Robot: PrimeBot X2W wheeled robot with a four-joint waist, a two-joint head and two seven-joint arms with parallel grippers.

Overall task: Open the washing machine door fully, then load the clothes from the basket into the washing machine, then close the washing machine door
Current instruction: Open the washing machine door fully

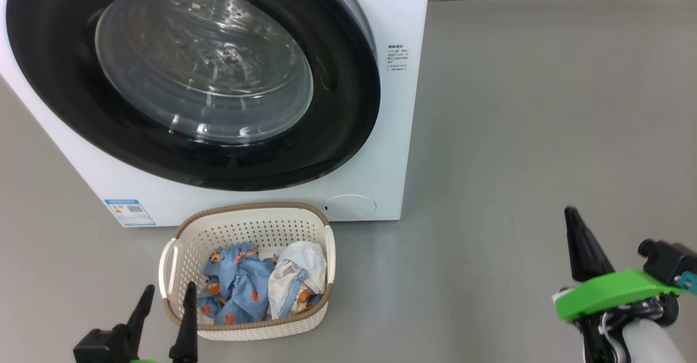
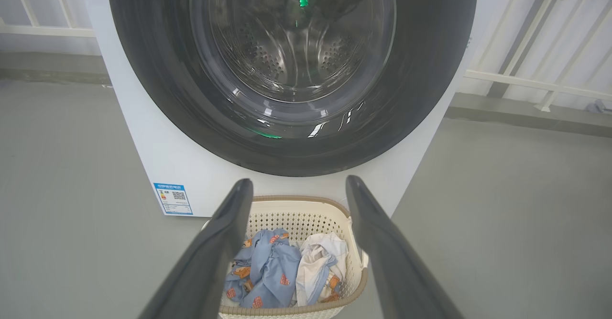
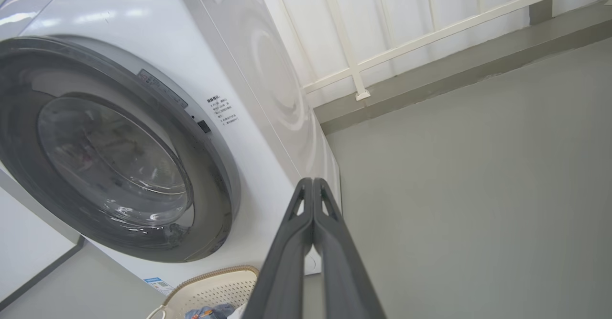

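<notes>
The white washing machine point(image 1: 392, 14) stands ahead with its round black-rimmed door point(image 1: 348, 112) closed flat against the front; the steel drum shows through the glass. The same door point(image 3: 210, 204) appears in the right wrist view, left of centre. On the floor in front sits the cream basket point(image 1: 256, 227), holding light blue printed clothes point(image 1: 239, 281) and a white piece point(image 1: 302, 268). My left gripper point(image 1: 166, 292) is open, at the basket's near left corner; in its wrist view the left gripper point(image 2: 299, 187) frames the basket point(image 2: 296, 209). My right gripper point(image 1: 572, 213) is shut and empty, far right over bare floor, fingertips point(image 3: 311, 181) pressed together.
Grey floor point(image 1: 544, 107) spreads to the right of the machine. A white railing point(image 3: 430, 27) and a low kerb run along the wall behind. A blue label point(image 1: 129, 212) and a round white cap point(image 1: 351, 206) sit low on the machine's front.
</notes>
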